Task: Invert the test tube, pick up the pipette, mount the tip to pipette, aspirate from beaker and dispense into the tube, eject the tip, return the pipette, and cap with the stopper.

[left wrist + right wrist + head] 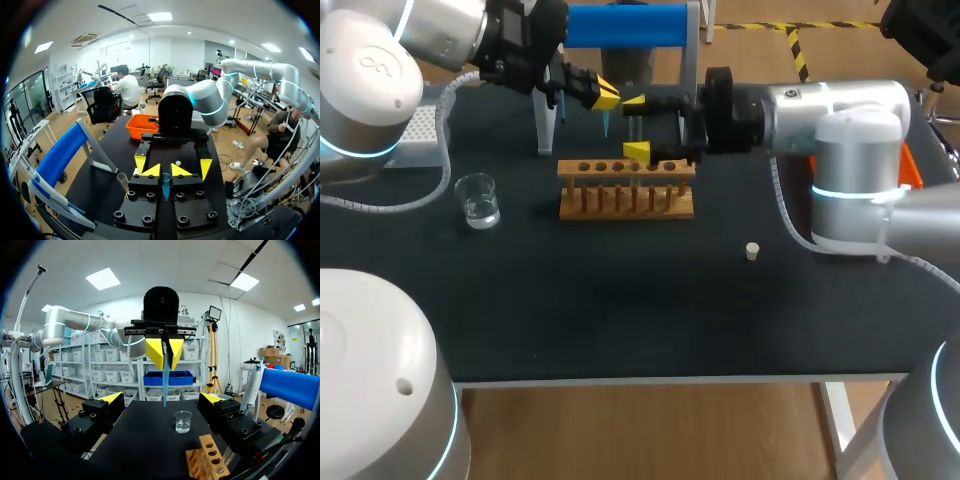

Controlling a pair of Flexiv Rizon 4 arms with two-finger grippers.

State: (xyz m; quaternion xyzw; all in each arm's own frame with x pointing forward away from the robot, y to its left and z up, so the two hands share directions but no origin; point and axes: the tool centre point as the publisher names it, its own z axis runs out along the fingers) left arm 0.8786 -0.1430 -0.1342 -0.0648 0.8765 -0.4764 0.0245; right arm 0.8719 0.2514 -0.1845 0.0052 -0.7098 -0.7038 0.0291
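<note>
My left gripper [607, 95] hangs above the table's back, behind the wooden tube rack [625, 187], shut on a slender blue pipette [606, 122] that points down. In the right wrist view the left gripper [164, 351] shows straight ahead with the pipette [165, 382] hanging from it. My right gripper [637, 125] faces it from the right, open wide, one finger above the other and the lower one over the rack's middle. The glass beaker [478, 200] with water stands left of the rack. A small white stopper [752, 251] lies at the right. The test tube is not clearly visible.
A blue pipette stand [625, 25] rises at the table's back behind both grippers. A white tip box [420, 130] sits at the back left. An orange bin [910, 165] is at the right edge behind my right arm.
</note>
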